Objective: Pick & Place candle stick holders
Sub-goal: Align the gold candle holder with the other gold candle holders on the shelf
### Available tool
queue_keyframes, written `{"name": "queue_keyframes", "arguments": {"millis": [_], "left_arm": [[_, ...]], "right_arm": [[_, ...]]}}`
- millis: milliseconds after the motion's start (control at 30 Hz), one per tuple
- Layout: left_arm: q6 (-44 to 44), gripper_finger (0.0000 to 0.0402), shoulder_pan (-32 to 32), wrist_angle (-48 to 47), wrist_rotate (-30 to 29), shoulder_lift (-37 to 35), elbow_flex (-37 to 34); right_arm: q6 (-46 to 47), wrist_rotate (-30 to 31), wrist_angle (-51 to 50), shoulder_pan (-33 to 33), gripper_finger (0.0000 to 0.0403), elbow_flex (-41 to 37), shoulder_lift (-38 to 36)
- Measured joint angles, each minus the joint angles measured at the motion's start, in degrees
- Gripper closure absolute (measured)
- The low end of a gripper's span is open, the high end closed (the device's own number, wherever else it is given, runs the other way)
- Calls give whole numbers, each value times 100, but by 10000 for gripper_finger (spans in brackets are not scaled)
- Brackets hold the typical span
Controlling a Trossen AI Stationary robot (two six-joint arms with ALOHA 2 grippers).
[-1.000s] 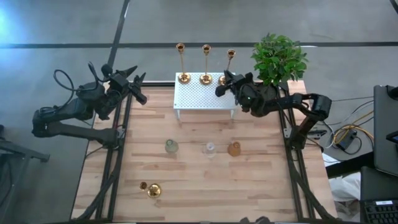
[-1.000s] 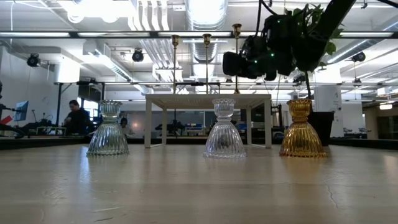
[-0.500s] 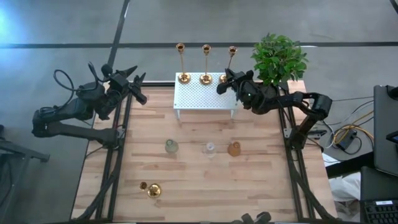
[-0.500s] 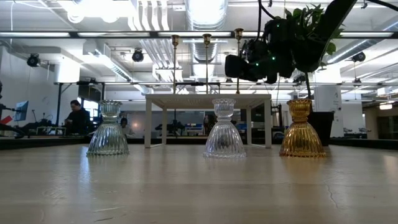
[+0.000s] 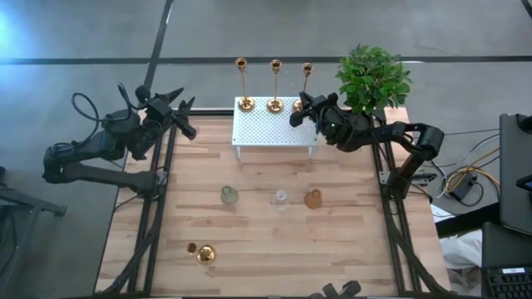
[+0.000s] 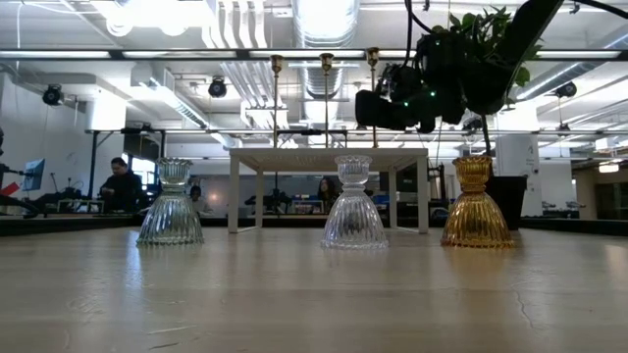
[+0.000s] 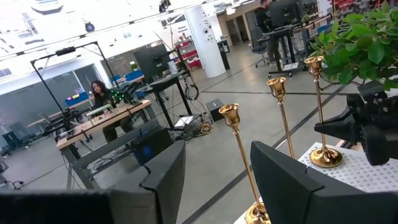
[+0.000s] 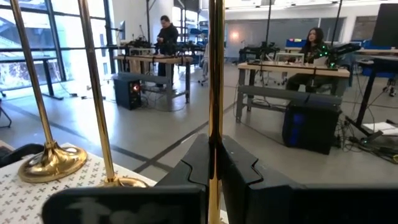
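My right gripper (image 8: 214,163) is pinched low on the third candle stick holder's (image 5: 306,85) slick, top-heavy stem; left gripper (image 7: 214,180) waits, parted.

I am not seeing any readable text, label, brand, number or sign in any of my camera views. I am checking the room behind the table as well, and nothing there is showing lettering clear enough for me to read.
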Motion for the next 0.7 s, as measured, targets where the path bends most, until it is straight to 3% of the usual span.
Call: {"name": "queue_keyframes", "arguments": {"millis": [700], "left_arm": [[-17,214,0,-13,0,1,0]], "right_arm": [[-31,0,61,-48,390,7,133]]}}
